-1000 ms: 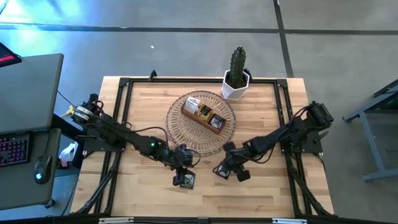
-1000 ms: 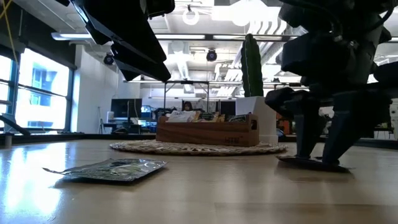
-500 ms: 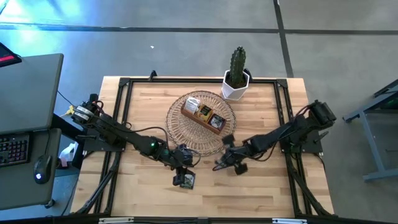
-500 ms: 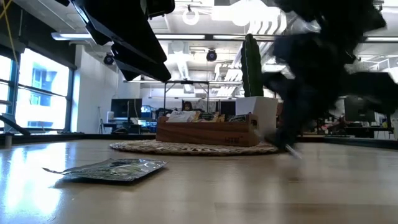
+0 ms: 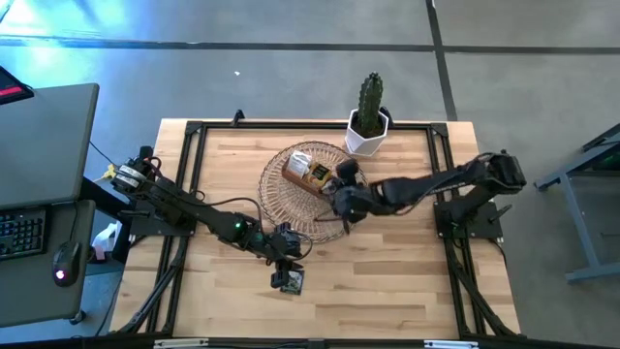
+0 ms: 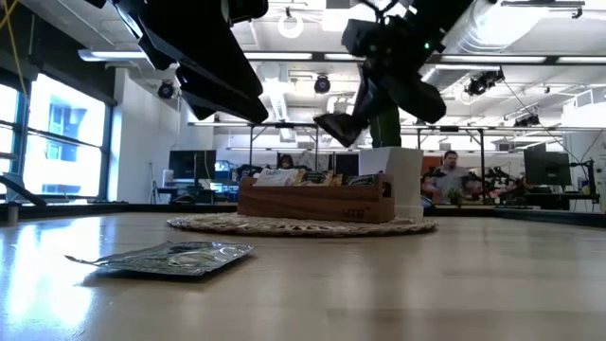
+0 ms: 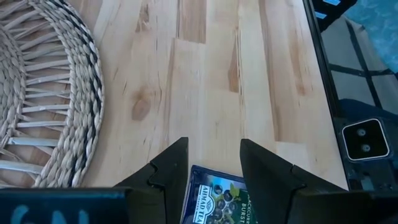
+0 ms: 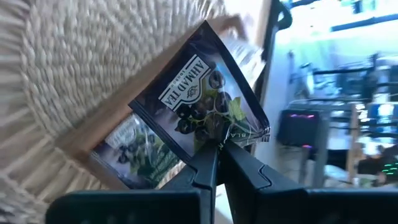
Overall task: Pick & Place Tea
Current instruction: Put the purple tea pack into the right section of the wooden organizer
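A round woven wicker basket (image 5: 281, 189) lies flat in the middle of the pale wooden surface (image 5: 407, 281). A brown wooden box (image 5: 312, 179) with little packets in it sits on the basket. Behind the basket stands a green cactus in a white pot (image 5: 368, 121).

The right hand (image 5: 341, 201) hangs over the box, above the basket. Only the right wrist view shows what it has. Its fingers are pressed tight on the corner of a dark square tea packet (image 8: 199, 102) with berries printed on it.

The left hand (image 5: 287, 269) is just in front of the basket, low over the surface. Another dark tea packet on the surface (image 5: 289, 281) lies there. In the left wrist view, that packet sits between the spread fingers (image 7: 267, 171), which are apart.
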